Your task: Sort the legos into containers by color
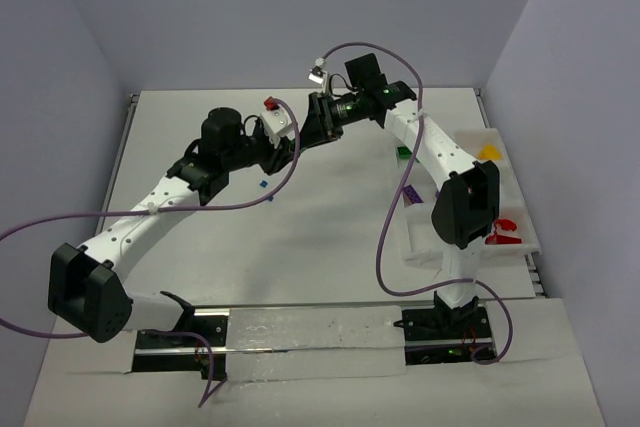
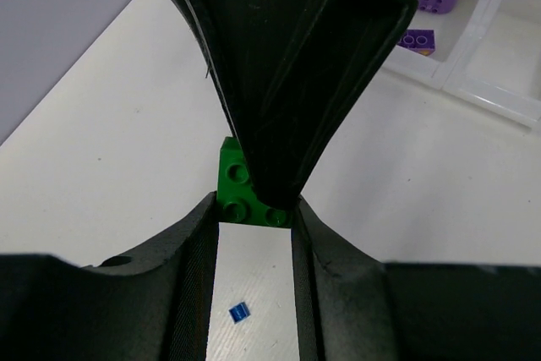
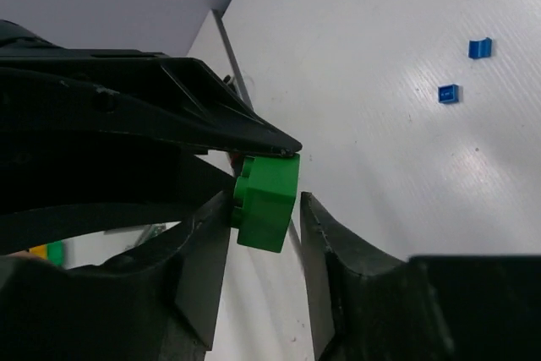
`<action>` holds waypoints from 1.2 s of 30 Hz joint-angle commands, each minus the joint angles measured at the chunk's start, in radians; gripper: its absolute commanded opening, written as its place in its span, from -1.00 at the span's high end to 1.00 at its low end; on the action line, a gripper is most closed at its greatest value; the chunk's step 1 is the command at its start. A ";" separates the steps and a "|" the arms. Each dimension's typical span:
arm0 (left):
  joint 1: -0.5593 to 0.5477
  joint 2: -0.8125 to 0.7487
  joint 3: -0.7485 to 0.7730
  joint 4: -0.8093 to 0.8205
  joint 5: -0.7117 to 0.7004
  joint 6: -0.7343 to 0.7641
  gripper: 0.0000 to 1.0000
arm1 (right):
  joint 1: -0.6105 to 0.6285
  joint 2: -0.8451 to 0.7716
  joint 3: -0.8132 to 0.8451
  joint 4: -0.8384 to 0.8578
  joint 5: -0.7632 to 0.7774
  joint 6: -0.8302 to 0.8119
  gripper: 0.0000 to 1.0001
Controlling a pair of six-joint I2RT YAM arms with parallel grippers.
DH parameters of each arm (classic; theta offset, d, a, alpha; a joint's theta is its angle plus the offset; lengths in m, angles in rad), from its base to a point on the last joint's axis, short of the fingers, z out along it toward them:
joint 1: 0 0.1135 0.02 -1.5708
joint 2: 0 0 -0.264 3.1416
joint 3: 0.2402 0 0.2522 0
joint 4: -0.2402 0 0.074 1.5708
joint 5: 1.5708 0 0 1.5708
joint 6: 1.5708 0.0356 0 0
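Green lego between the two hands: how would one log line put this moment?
stage: handover | left hand: holds green lego | right hand: fingers at its sides | tray: not reached

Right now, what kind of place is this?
Probably a robotics lab cell: a white table walled in by panels, a left arm and right arm bolted at its edge, and a divided tray holding legos.
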 commanded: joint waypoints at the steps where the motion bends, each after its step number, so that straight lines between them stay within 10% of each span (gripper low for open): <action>1: -0.023 -0.041 0.035 0.060 -0.016 -0.006 0.55 | 0.007 0.012 0.027 0.043 -0.029 -0.004 0.42; 4: -0.027 -0.035 0.038 0.049 -0.070 -0.029 -0.21 | -0.001 0.006 0.052 0.031 -0.017 -0.024 0.99; 8: -0.027 0.017 0.099 -0.049 -0.215 -0.091 -0.98 | -0.057 -0.020 0.070 -0.017 0.039 -0.091 1.00; 23: 0.101 0.216 0.243 -0.261 -0.290 -0.173 -0.98 | -0.477 -0.129 -0.129 -0.106 0.707 -0.459 1.00; 36: 0.279 0.416 0.349 -0.388 -0.341 -0.231 -0.89 | -0.492 -0.022 -0.215 -0.081 0.886 -0.519 0.89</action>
